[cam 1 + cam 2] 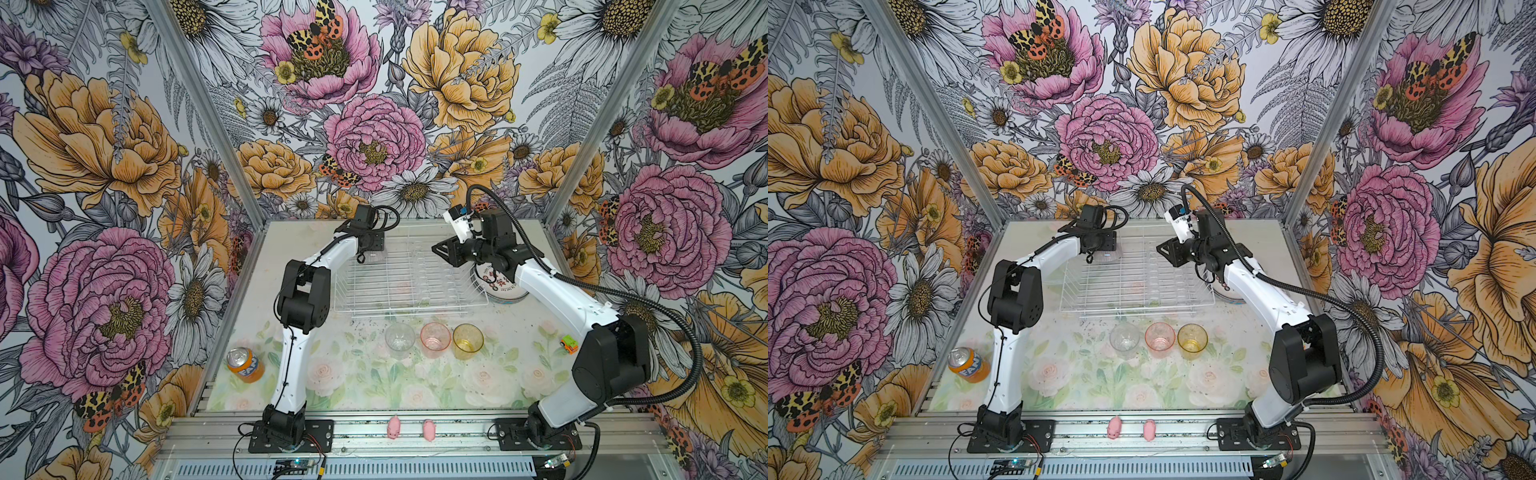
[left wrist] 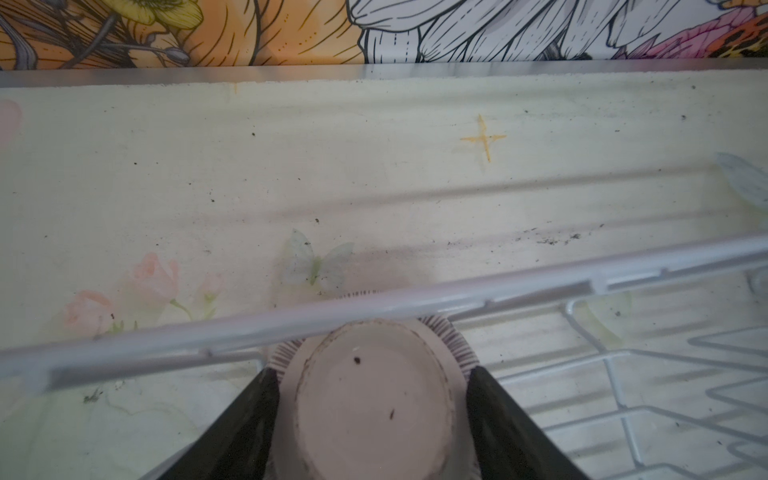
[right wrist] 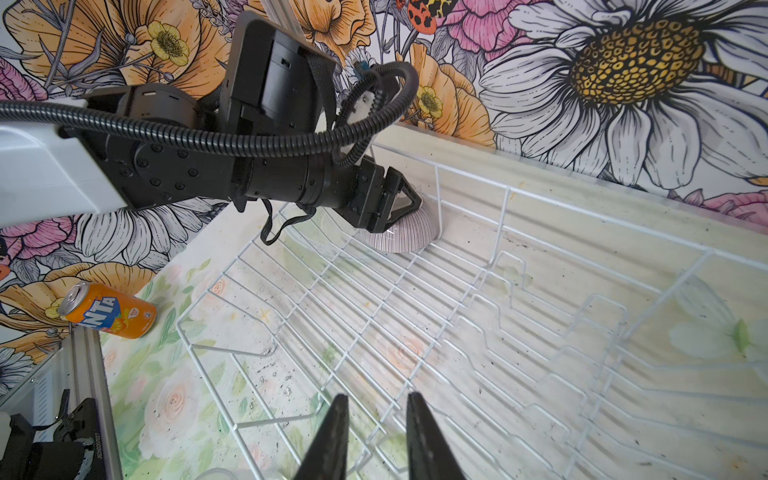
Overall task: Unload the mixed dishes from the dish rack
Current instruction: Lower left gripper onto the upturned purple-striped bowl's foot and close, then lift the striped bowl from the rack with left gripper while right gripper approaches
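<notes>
Right arm [image 1: 552, 291] hides most of the plates [image 1: 490, 286].

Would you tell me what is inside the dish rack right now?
Only the ribbed bowl, upside down in its far left corner, with the left hand straddling it. The rest of the dish rack is bare wire. Under the bowl is hidden.

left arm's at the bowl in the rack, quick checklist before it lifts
1. Left claw astride the upturned bowl: ok, it flanks both sides.
2. Grip tight: cannot tell.
3. Bowl free of the rack rim wire: cannot tell; it sits tight in the corner, so lifting straight up seems safest.
4. Right claw out of the way: ok, open, empty, over the rack's other end.
5. Other dishes out: ok, glasses stand in front of the rack, plates beside it.
</notes>
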Controlling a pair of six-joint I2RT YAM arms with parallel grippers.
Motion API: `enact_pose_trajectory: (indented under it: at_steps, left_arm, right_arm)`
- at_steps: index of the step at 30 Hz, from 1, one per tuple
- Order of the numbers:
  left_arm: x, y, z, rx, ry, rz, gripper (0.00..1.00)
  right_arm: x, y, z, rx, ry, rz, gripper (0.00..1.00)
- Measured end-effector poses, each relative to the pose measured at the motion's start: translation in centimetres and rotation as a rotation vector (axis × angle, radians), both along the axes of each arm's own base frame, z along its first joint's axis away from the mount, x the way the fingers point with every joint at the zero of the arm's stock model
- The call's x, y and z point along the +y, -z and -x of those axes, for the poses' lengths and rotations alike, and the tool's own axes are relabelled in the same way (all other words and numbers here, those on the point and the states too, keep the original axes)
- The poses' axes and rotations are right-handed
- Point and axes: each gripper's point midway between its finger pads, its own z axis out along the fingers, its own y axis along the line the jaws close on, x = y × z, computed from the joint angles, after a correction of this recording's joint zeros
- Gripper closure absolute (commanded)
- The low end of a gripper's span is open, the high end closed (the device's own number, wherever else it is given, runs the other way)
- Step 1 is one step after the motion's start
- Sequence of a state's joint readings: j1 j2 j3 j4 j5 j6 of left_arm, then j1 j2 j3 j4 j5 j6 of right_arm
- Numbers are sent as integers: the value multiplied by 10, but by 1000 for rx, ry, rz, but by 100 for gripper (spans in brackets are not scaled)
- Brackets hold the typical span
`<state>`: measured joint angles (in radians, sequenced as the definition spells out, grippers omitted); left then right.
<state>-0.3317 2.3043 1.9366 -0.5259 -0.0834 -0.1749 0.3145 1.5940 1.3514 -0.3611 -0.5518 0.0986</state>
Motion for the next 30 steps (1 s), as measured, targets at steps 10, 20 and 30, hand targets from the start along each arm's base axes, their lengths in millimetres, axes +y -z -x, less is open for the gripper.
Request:
enact_pose_trajectory:
  at_steps: [10,20,30]
  left_arm:
    - [-5,-2,-4,-32,22,20,47]
    - [-7,-4,1,-54,42,29,50]
    - [-16,-16,26,-34,89,53,51]
  right_arm:
    - [-2,5,-1,25,12,-7,73]
    - [0,5,1,29,-3,-17,73]
    - [4,14,2,76,-13,-39,71]
